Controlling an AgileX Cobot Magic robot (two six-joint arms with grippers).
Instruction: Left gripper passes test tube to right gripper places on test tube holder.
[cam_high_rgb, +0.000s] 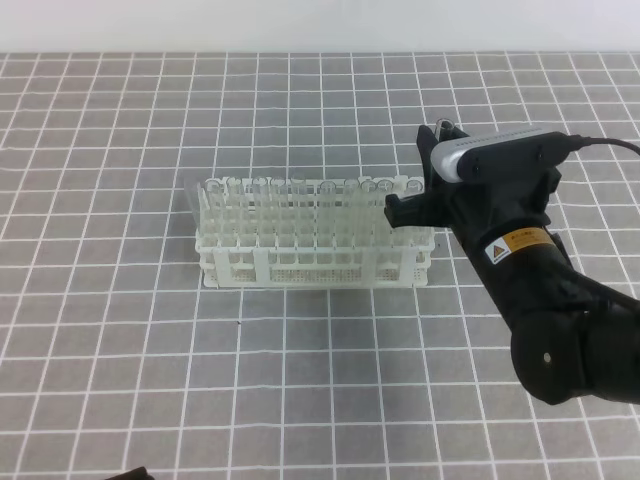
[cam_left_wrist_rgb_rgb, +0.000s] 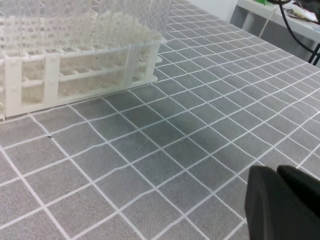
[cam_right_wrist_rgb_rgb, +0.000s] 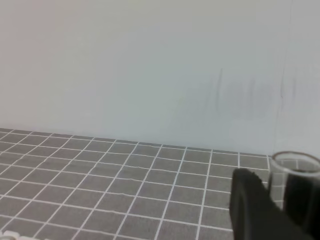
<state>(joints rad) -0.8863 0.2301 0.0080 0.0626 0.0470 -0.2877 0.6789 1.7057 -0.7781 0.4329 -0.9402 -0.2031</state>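
The only marking in sight is sitting on the black arm of the right gripper (cam_high_rgb: 408, 208): a yellow-orange warning label (cam_high_rgb: 520, 241) with a small triangle symbol beside it, its print too small to be read. The test tube holder (cam_high_rgb: 315, 262), a white lattice rack, is standing on the grey mat with white grid lines (cam_high_rgb: 300, 380), and clear tubes are standing upright in its square holes, their rims lining up along the top; how many holes are filled cannot be counted through the glare of glass and plastic. In the high view the right gripper is hovering at the rack's right end, its black fingers reaching over the top corner of the rack. In the right wrist view the test tube (cam_right_wrist_rgb_rgb: 296, 172) is showing its open round rim between the dark fingers (cam_right_wrist_rgb_rgb: 250, 202), so the jaws are gripping the tube partway closed around it; its lower part is hidden there, and whether its bottom is already inside a hole cannot be told. The left gripper (cam_left_wrist_rgb_rgb: 282, 202) is appearing clearly only in the left wrist view, low at the frame's corner above the bare mat, well apart from the rack, its two black fingers pressing together with nothing between them.
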